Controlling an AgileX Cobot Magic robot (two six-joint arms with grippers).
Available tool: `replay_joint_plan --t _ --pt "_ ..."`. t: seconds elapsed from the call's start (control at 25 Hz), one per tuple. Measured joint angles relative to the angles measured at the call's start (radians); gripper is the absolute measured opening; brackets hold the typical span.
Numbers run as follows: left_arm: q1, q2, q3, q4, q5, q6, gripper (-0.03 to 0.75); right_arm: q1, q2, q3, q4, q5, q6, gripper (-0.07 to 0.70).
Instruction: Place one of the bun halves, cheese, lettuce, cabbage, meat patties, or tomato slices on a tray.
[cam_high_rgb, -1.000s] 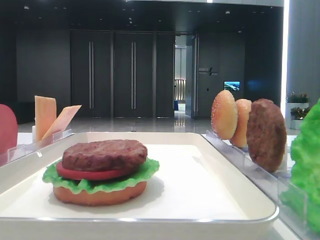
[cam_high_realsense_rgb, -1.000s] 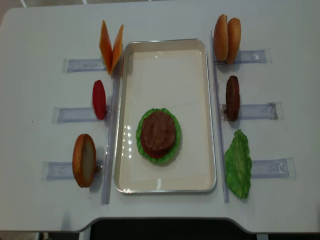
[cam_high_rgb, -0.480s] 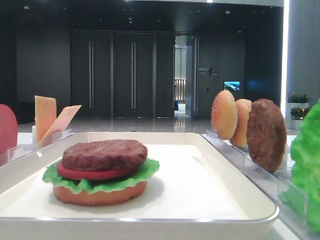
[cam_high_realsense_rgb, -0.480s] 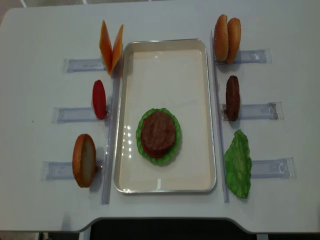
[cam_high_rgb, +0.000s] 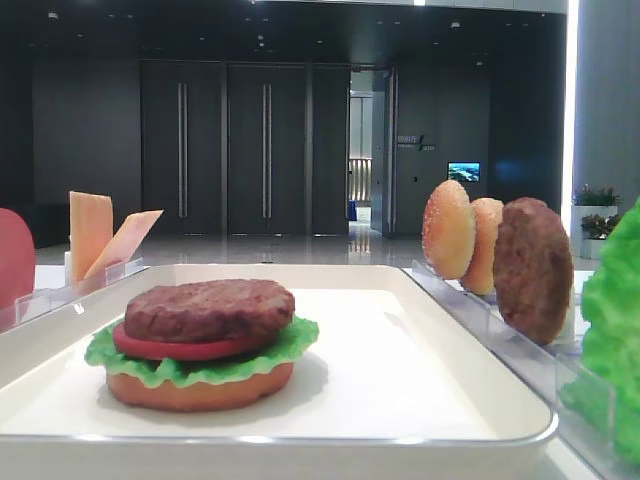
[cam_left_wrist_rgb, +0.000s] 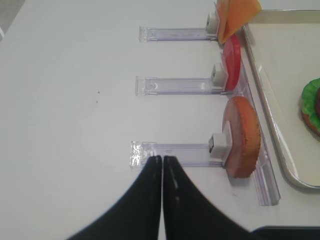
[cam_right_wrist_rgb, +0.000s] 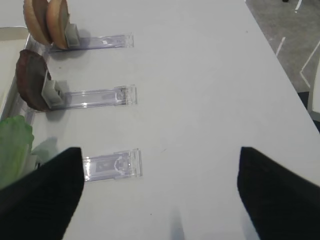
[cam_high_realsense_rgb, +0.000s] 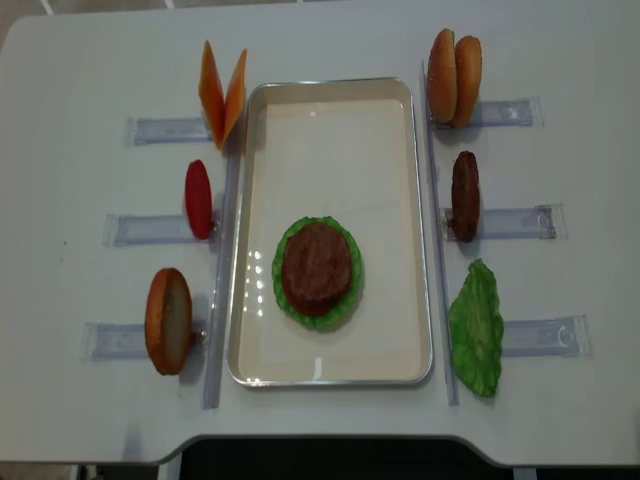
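On the white tray (cam_high_realsense_rgb: 330, 110) lies a stack: a meat patty (cam_high_realsense_rgb: 317, 268) on a tomato slice (cam_high_rgb: 170, 347), lettuce (cam_high_rgb: 290, 345) and a bun half (cam_high_rgb: 200, 390). Left of the tray stand cheese (cam_high_realsense_rgb: 222, 92), a tomato slice (cam_high_realsense_rgb: 198, 198) and a bun half (cam_high_realsense_rgb: 168, 320). To its right are two bun halves (cam_high_realsense_rgb: 453, 76), a patty (cam_high_realsense_rgb: 465, 195) and lettuce (cam_high_realsense_rgb: 476, 328). My left gripper (cam_left_wrist_rgb: 162, 159) is shut and holds nothing; its tips are short of the racks. My right gripper (cam_right_wrist_rgb: 159, 150) is open and held back in front of the table.
Clear slotted racks (cam_high_realsense_rgb: 520, 222) hold the pieces upright on both sides of the tray, with long clear strips (cam_high_realsense_rgb: 218, 290) along its edges. The table's near edge (cam_high_realsense_rgb: 320, 440) runs just below the tray. The table's right edge (cam_right_wrist_rgb: 280, 85) drops to the floor.
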Motion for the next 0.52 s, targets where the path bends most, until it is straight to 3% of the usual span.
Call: replay_joint_plan --t 0.52 --pt "0.000 0.000 0.000 0.000 0.000 0.000 -0.007 0.000 0.000 0.000 0.000 0.000 0.000 0.591"
